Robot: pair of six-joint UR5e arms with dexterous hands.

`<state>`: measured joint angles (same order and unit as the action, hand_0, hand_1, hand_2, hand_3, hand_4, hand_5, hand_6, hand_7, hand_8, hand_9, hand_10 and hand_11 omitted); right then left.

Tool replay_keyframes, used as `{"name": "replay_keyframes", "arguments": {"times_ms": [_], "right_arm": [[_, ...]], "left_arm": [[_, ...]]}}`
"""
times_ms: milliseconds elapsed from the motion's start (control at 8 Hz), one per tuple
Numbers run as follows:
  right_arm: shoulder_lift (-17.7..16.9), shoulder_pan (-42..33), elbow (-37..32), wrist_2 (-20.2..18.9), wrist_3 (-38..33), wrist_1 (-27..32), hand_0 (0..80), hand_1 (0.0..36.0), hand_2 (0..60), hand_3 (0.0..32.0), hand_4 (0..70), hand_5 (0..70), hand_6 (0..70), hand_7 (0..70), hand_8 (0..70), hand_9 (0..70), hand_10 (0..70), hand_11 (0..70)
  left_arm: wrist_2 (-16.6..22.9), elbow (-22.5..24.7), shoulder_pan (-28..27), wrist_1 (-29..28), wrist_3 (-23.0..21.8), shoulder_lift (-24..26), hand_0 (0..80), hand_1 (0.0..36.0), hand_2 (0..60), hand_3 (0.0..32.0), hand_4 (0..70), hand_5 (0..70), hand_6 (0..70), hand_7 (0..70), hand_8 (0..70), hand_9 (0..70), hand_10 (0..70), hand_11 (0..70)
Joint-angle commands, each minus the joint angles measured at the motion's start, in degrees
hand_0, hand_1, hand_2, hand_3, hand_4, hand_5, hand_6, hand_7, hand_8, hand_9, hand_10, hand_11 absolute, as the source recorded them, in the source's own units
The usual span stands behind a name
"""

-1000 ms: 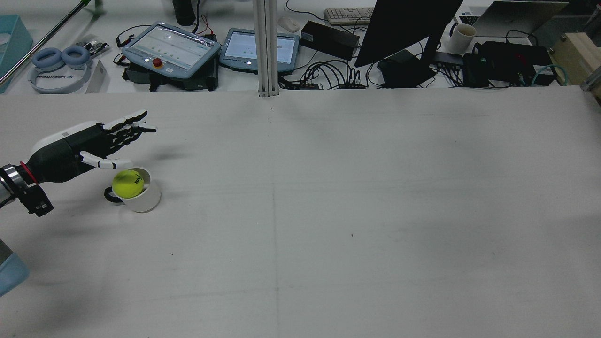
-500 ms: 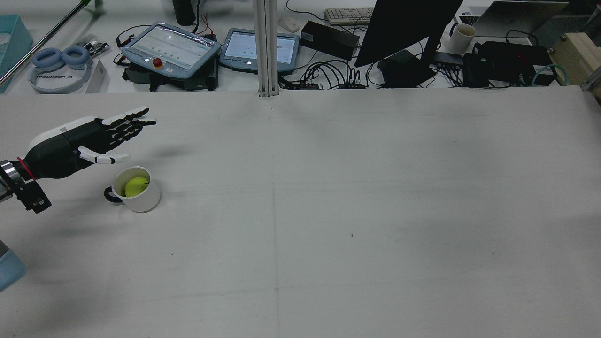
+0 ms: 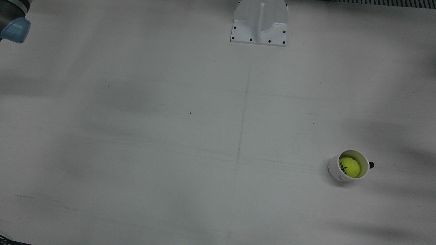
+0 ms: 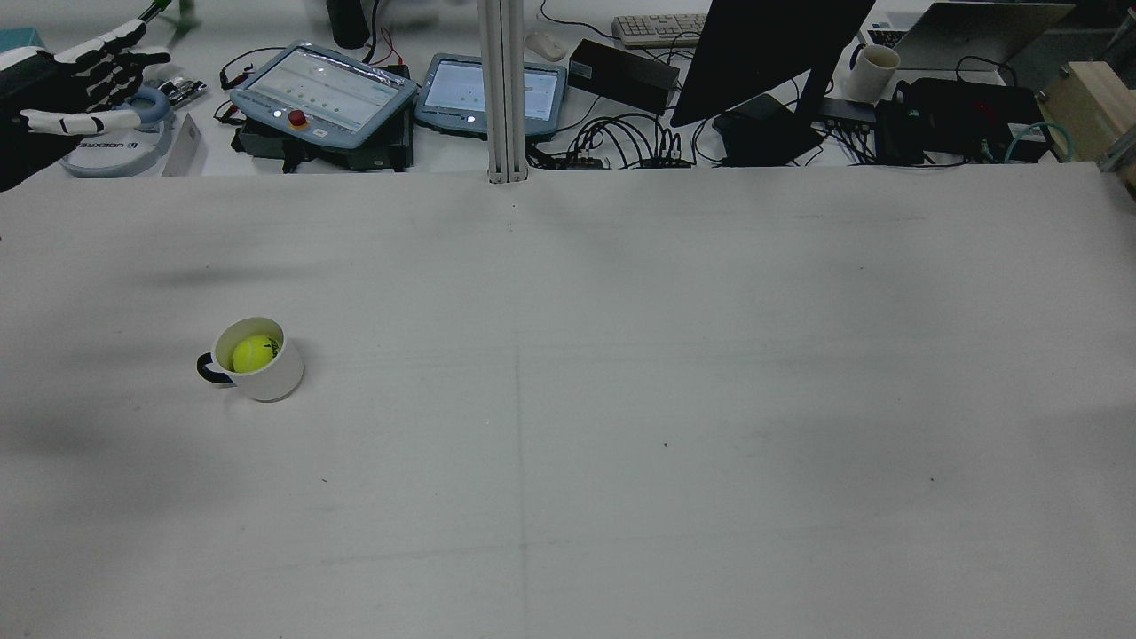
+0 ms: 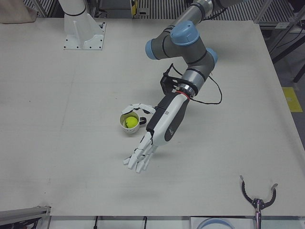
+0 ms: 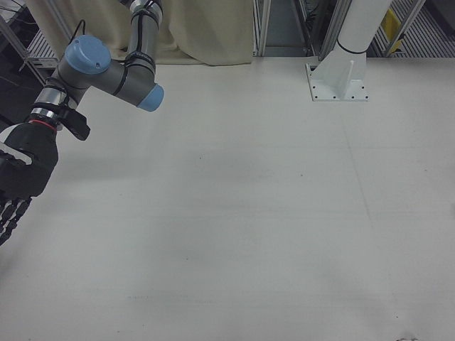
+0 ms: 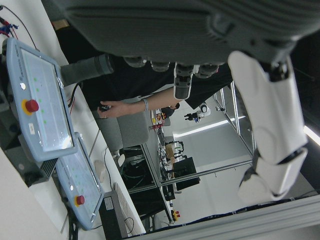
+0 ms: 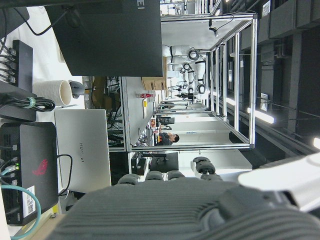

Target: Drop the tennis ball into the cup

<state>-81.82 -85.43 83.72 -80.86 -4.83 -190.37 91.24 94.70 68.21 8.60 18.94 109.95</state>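
One tennis ball (image 4: 253, 353) sits inside the white mug (image 4: 271, 377), below and clear of the left hand (image 5: 153, 138). The ball is bright yellow-green with dark printed lettering on its felt; the letters are too small to read in any view. The mug is short and white with a dark handle (image 4: 208, 371) on the side toward the left arm, and a small dark curved mark shows on its outer wall in the front view (image 3: 341, 177). It stands upright on the pale grey surface (image 4: 621, 399).

The left hand is raised above the surface, holding nothing, its white-tipped fingers (image 5: 137, 160) stretched out and spread, the thumb set apart toward the mug. In the rear view only the fingers and part of the palm show at the upper left corner (image 4: 84, 67); the rest is cut off by the frame.

The right hand (image 6: 20, 181) appears at the left edge of the right-front view, dark and pointing down, with its fingers spread.

Beyond the left hand, a white box under blue-grey rings carries the lettering "UDEXREAL", partly covered by the fingers. The right hand view shows a laptop lid (image 8: 82, 150) marked "HUAWEI". Two teach pendants (image 4: 324, 93) lie past the surface edge.
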Motion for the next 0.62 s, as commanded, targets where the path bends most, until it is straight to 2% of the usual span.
{"name": "replay_keyframes", "arguments": {"times_ms": [0,125,500], "right_arm": [[0.0,0.0,0.1,0.0,0.0,0.0,0.0,0.0,0.0,0.0,0.0,0.0,0.0,0.0,0.0,0.0,0.0,0.0],[0.0,0.0,0.1,0.0,0.0,0.0,0.0,0.0,0.0,0.0,0.0,0.0,0.0,0.0,0.0,0.0,0.0,0.0],[0.0,0.0,0.1,0.0,0.0,0.0,0.0,0.0,0.0,0.0,0.0,0.0,0.0,0.0,0.0,0.0,0.0,0.0]], "left_arm": [[-0.3,-5.0,10.7,3.1,0.0,1.9,47.1,22.4,30.6,0.0,0.0,3.8,6.6,17.4,0.7,2.0,0.0,0.0],[-0.2,-5.2,12.7,3.4,0.0,1.9,47.8,24.1,27.5,0.0,0.0,1.5,0.3,19.8,0.0,2.5,0.0,0.0],[-0.2,-4.2,14.1,4.3,-0.6,1.1,47.9,23.9,27.8,0.0,0.0,2.5,1.7,20.5,0.0,2.7,0.0,0.0]]}}
